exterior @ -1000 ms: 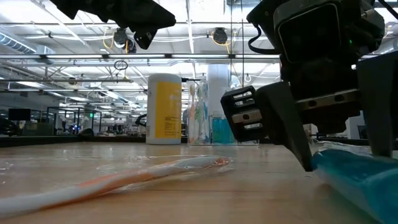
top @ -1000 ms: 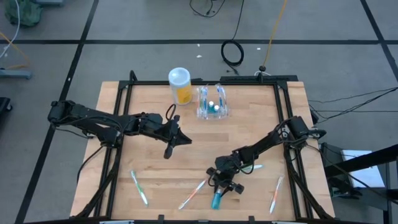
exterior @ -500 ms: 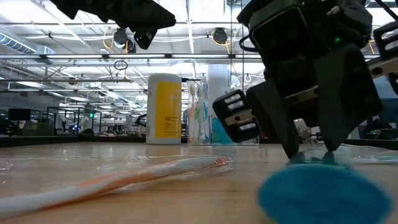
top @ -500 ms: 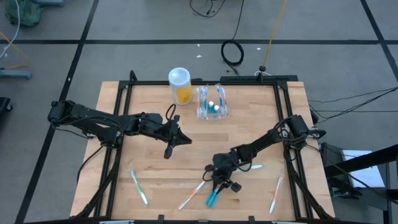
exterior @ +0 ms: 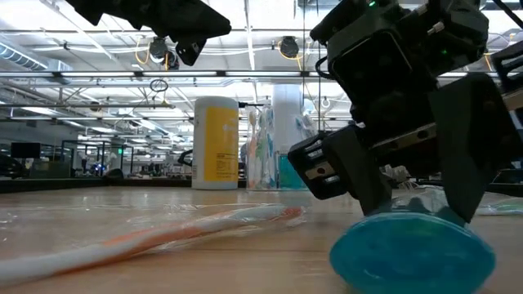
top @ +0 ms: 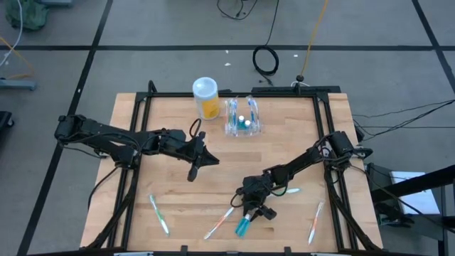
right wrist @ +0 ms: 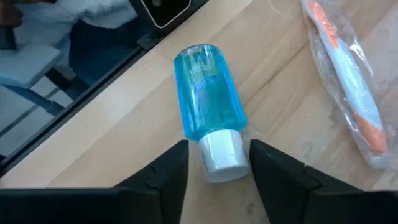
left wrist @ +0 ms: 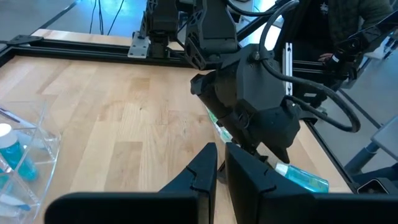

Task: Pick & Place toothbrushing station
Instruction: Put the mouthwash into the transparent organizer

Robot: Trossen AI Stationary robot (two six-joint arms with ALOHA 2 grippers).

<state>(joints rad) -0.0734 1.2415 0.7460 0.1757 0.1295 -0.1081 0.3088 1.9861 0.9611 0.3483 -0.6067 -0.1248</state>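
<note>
The blue bottle (top: pixel 243 227) has swung round under the right gripper (right wrist: pixel 214 163), whose jaws now straddle its white cap, spread, its length running straight away from them. The toothbrushing station (top: pixel 242 117) stands far up the worktop (top: pixel 170 192); the left gripper (left wrist: pixel 217 168), jaws pressed together, hangs nearer.

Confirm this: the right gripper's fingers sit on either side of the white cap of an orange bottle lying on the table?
Not orange. The right wrist view shows the bottle is blue, lying on the table, with the right gripper straddling its white cap.
</note>
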